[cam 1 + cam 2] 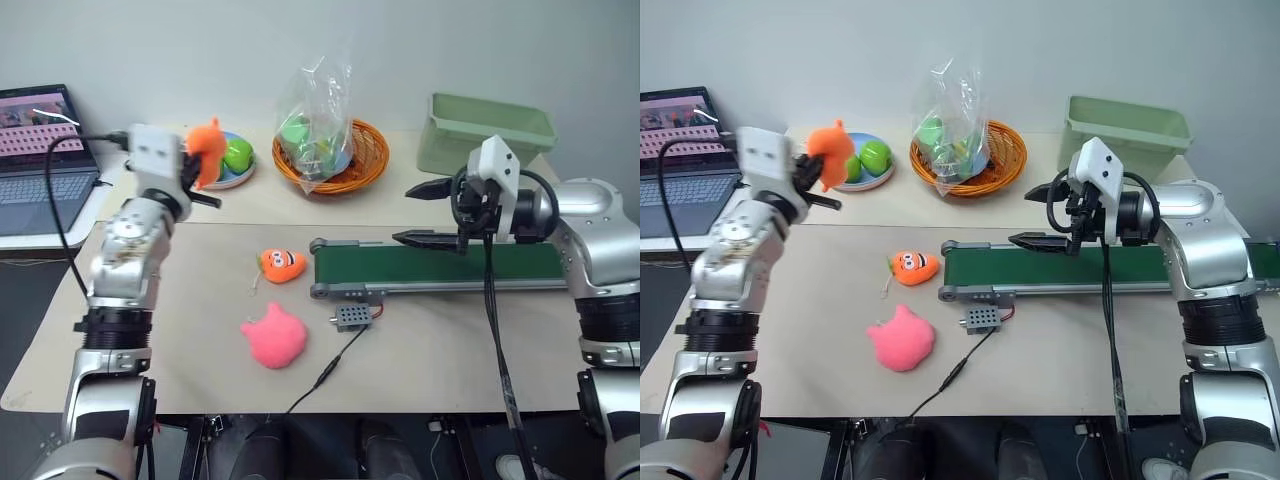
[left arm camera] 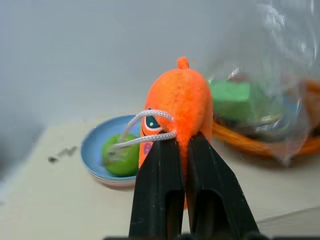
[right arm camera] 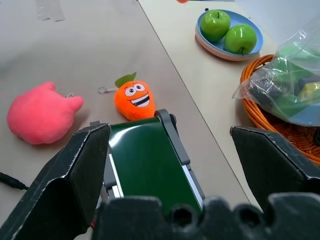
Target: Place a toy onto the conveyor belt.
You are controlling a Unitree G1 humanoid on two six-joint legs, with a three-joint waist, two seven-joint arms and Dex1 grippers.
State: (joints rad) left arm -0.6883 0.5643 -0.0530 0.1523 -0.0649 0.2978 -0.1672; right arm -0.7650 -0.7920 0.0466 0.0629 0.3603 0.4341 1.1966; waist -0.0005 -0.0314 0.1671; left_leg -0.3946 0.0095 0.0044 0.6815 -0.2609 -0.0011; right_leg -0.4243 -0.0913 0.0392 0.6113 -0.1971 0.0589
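Note:
The toy (image 1: 205, 148), an orange plush fish with a white loop of string, hangs in the air above the table's far left, in front of the blue plate. My left gripper (image 1: 199, 172) is shut on it; in the left wrist view both black fingers (image 2: 160, 190) pinch the toy's (image 2: 178, 100) lower edge. The conveyor belt (image 1: 440, 265), dark green in a grey frame, lies on the right half of the table. My right gripper (image 1: 428, 212) hovers open well above its middle, with nothing between its fingers (image 3: 75, 170) and the belt (image 3: 145, 160) below.
A rounder orange toy with a face (image 1: 282, 264) and a pink plush (image 1: 273, 338) lie left of the belt. A small grey box (image 1: 352, 317) with a cable sits beside the frame. Along the back stand a blue plate of green apples (image 1: 236, 158), a bagged orange basket (image 1: 330, 155), a green bin (image 1: 487, 130) and a laptop (image 1: 40, 150).

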